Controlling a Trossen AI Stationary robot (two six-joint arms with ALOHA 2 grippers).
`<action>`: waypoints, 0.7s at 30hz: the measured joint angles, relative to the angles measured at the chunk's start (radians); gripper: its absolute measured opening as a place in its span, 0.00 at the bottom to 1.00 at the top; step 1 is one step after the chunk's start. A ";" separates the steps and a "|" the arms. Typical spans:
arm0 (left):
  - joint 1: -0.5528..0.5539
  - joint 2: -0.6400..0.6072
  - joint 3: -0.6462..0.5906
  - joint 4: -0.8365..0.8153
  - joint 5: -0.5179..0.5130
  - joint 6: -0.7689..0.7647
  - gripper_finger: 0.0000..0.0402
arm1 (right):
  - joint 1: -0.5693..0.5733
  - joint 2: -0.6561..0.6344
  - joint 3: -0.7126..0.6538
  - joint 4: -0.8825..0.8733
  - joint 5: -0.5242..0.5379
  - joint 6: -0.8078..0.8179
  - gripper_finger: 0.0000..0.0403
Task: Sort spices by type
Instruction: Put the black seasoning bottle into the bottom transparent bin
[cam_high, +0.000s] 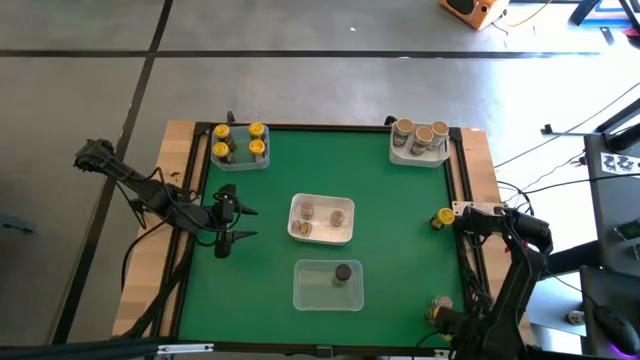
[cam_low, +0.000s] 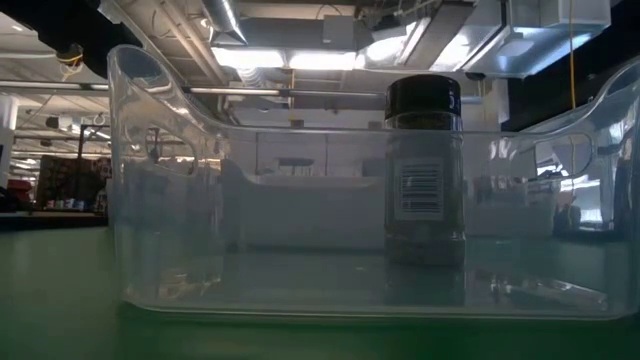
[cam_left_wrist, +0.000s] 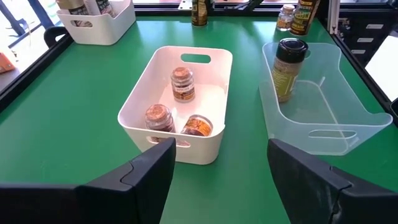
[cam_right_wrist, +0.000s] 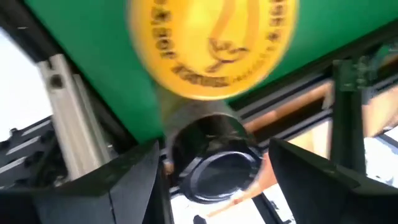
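Right gripper (cam_high: 452, 214) sits near the table's five o'clock corner, its fingers (cam_right_wrist: 124, 180) spread apart on either side of a yellow-lidded jar (cam_high: 441, 218) that stands just inside the green mat (cam_high: 390, 290); from the wrist view the yellow lid (cam_right_wrist: 211, 43) fills the space ahead of the fingers, and I cannot tell whether they touch it. Left gripper (cam_high: 226, 225) hovers over the mat at about nine o'clock, its fingers (cam_left_wrist: 137, 180) also apart and holding nothing, aimed toward the white bin (cam_high: 321, 219) in the middle of the table.

That white bin holds three jars with reddish-brown contents (cam_left_wrist: 182, 84), two near the bin's near wall and one farther in. Just toward six o'clock from it lies a clear bin (cam_high: 328, 285) with a single dark-lidded jar (cam_high: 343, 272) standing upright inside; the low view shows this jar (cam_low: 424, 170) through the clear wall.

At roughly eleven o'clock a small clear bin (cam_high: 240, 145) carries four yellow-lidded jars (cam_high: 222, 132). At about one o'clock a white bin (cam_high: 418, 140) holds three tan-lidded jars (cam_high: 404, 128). Two jars stand loose near the five o'clock corner of the table, by the right gripper.
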 joint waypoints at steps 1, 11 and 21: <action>0.000 0.000 0.000 0.000 0.000 0.000 0.63 | 0.000 0.000 -0.004 0.015 -0.001 0.000 0.76; 0.000 0.000 0.000 0.000 0.000 -0.001 0.63 | 0.000 -0.001 -0.041 0.109 -0.036 0.001 0.57; 0.000 0.000 0.000 0.000 0.000 -0.001 0.63 | -0.046 -0.002 0.018 0.076 -0.132 0.088 0.53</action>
